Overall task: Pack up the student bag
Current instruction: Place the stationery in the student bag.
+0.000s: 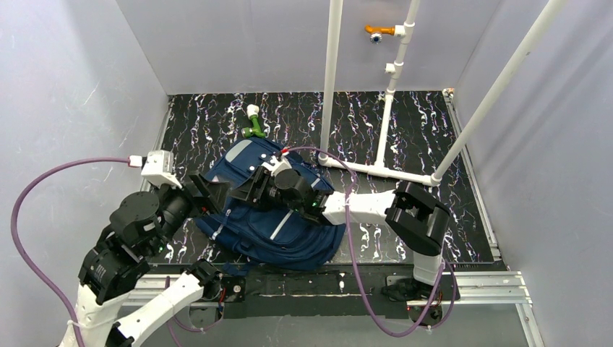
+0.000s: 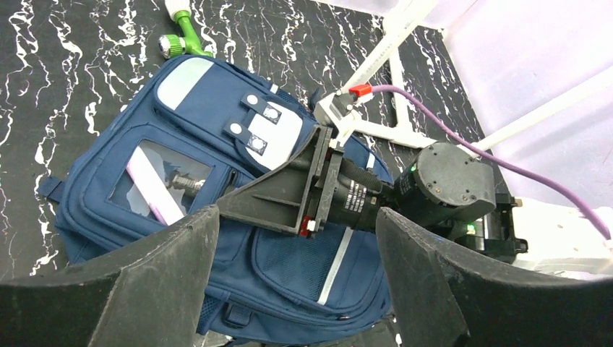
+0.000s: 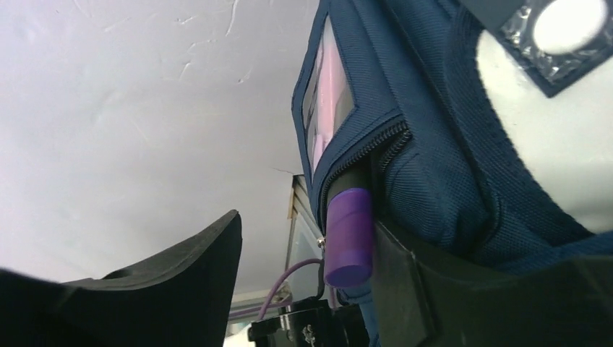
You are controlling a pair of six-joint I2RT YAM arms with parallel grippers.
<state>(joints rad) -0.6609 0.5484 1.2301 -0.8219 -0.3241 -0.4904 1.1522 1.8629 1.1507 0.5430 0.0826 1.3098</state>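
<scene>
The navy student bag [image 1: 289, 235] lies flat on the table, front up; it also shows in the left wrist view [image 2: 217, 123]. Its clear pocket window [image 2: 155, 189] shows a pink item inside. My right gripper [image 1: 247, 189] is open at the bag's front pocket, one black finger [image 2: 278, 195] lying over the bag. In the right wrist view a dark marker with a purple cap [image 3: 348, 235] sticks out of the pocket's zip opening, against the right finger [image 3: 434, 289]; the right gripper [image 3: 307, 242] holds nothing. My left gripper [image 1: 209, 194] is open and empty, just left of the bag [image 2: 296, 217].
A green and white object [image 1: 252, 123] lies behind the bag, also in the left wrist view [image 2: 177, 43]. A white pipe frame [image 1: 383, 168] stands on the marbled table at the back right. Grey walls close in the sides.
</scene>
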